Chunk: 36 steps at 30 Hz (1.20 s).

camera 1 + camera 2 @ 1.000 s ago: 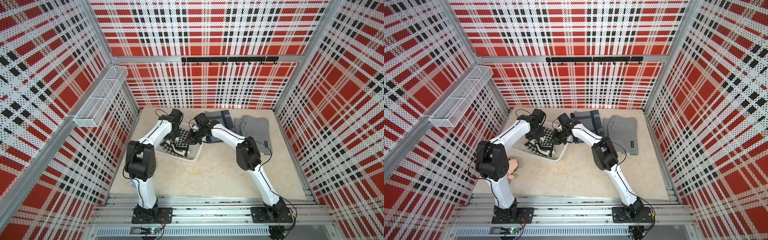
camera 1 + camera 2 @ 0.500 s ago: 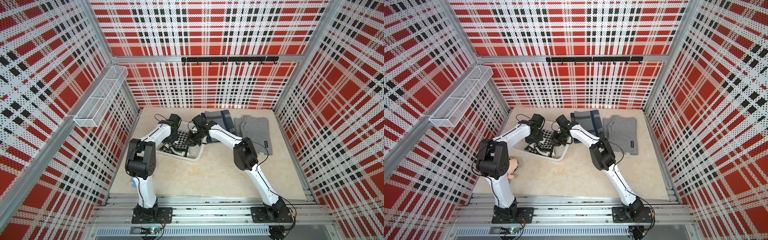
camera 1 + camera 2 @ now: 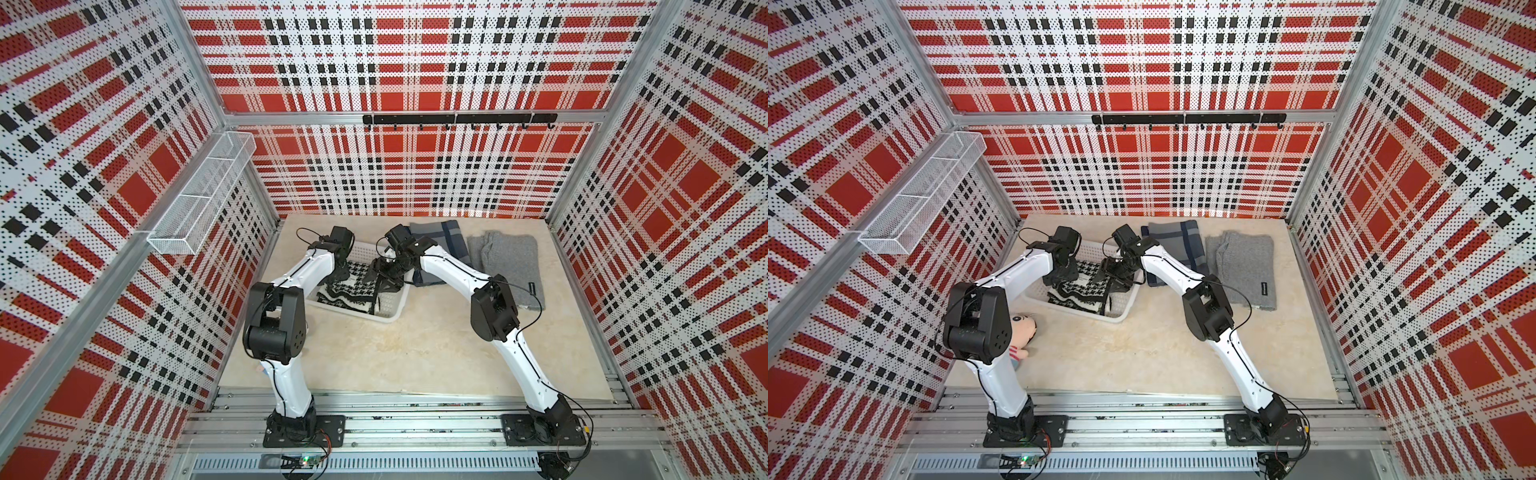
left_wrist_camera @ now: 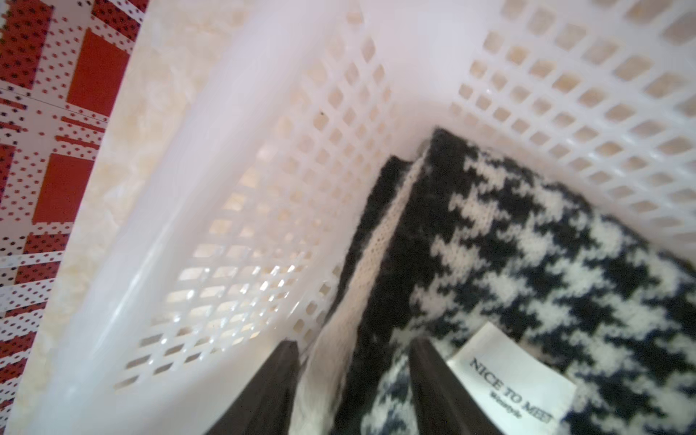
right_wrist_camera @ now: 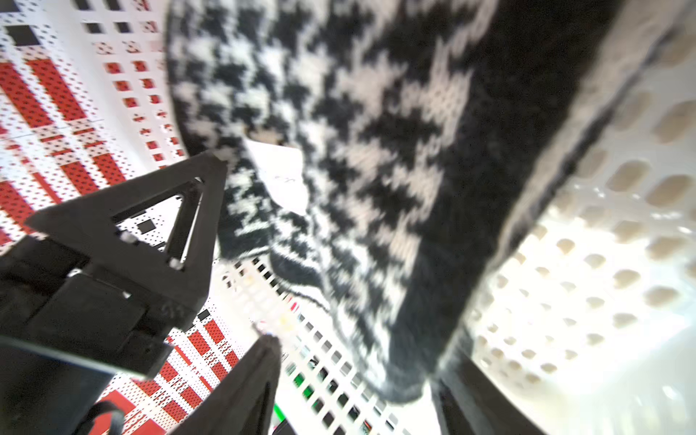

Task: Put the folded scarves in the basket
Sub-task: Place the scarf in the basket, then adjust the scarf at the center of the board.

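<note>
The houndstooth scarf (image 3: 353,291) lies inside the basket (image 3: 390,318). The left gripper (image 4: 354,342) and right gripper (image 5: 361,357) stand spread astride its folds, the right apparently clear, though blurred. A finger snagging knit while lifting could drag it out, unfolded.

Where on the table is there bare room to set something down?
The widest bare table lies in front of the basket, across the middle. A smaller patch sits in front of the grey scarf. The back row is crowded; a doll lies at the left edge.
</note>
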### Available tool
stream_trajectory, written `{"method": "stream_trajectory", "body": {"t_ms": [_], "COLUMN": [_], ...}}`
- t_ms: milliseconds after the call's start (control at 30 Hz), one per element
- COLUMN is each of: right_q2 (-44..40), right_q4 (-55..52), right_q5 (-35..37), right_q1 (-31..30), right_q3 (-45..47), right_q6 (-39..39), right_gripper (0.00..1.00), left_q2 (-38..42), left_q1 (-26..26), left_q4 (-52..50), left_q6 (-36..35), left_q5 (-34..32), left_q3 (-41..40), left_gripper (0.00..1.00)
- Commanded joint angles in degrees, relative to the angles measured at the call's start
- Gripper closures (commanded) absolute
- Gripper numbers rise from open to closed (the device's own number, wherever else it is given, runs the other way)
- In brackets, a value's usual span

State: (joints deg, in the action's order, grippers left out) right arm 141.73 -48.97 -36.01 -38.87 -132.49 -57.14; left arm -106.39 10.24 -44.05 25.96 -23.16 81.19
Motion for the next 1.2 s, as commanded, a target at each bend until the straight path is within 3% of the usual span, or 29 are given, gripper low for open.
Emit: {"method": "stream_trajectory", "body": {"t_ms": [0, 167, 267, 467, 633, 800, 967, 1167], "right_q2": [-7.1, -13.1, -16.8, -22.9, -18.4, -11.3, -7.0, -7.6], "right_q4": [-2.6, -4.6, -4.4, 4.5, 6.9, 7.8, 7.2, 9.3], "right_q5": [2.4, 6.1, 9.7, 13.7, 15.7, 17.6, 18.2, 17.1], "right_q1": [2.1, 5.2, 8.1, 16.2, 20.4, 22.3, 23.2, 23.1], "right_q3": [-1.0, 2.2, 5.3, 20.0, 19.4, 16.4, 16.9, 26.4], "right_q6": [1.8, 2.9, 3.5, 1.0, 0.0, -1.6, -3.9, -5.9], "right_gripper": [0.32, 0.36, 0.40, 0.51, 0.54, 0.57, 0.59, 0.60], "left_q2": [3.0, 5.3, 6.5, 5.5, 3.2, -2.8, -5.7, -6.8], "left_q1": [-0.7, -1.3, -0.8, 8.3, 14.9, 20.2, 21.1, 20.5], "left_q4": [0.7, 0.6, 0.6, 4.0, 10.4, 10.4, 10.3, 8.6], "left_q6": [2.5, 4.8, 5.8, 6.2, 7.7, 6.1, 6.3, 4.7], "left_q5": [-3.0, -4.1, -1.3, 6.6, 16.4, 19.9, 21.5, 22.4], "left_q3": [1.8, 3.5, 7.1, 13.6, 15.9, 21.7, 24.8, 26.9], "left_gripper": [0.48, 0.52, 0.54, 0.57, 0.58, 0.58, 0.59, 0.59]}}
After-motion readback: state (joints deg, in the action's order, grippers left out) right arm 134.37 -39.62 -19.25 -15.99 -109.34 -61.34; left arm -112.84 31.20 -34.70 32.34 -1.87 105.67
